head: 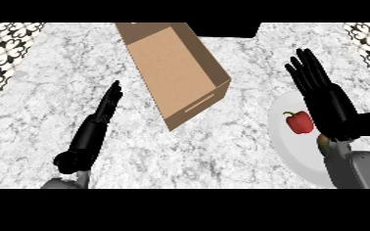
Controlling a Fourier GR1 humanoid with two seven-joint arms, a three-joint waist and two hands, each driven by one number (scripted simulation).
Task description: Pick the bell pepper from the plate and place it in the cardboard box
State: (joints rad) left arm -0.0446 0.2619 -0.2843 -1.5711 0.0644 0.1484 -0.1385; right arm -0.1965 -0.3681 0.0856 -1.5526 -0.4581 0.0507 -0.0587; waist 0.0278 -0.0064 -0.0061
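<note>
A red bell pepper [299,122] with a green stem lies on a white plate [288,144] at the right of the marble counter. My right hand [327,103] hovers open just right of the pepper, over the plate, with straight fingers pointing away from me. An open brown cardboard box [173,68] sits at the upper middle, angled, with a handle slot in its near wall. Left of the box, my left hand [94,129] is open, seen edge-on with fingers pointing up. A small brownish object [322,141] shows by my right wrist, mostly hidden.
A dark opening [227,29] lies at the counter's far edge behind the box. Patterned tile shows at the far left corner [18,41] and the far right corner [359,34].
</note>
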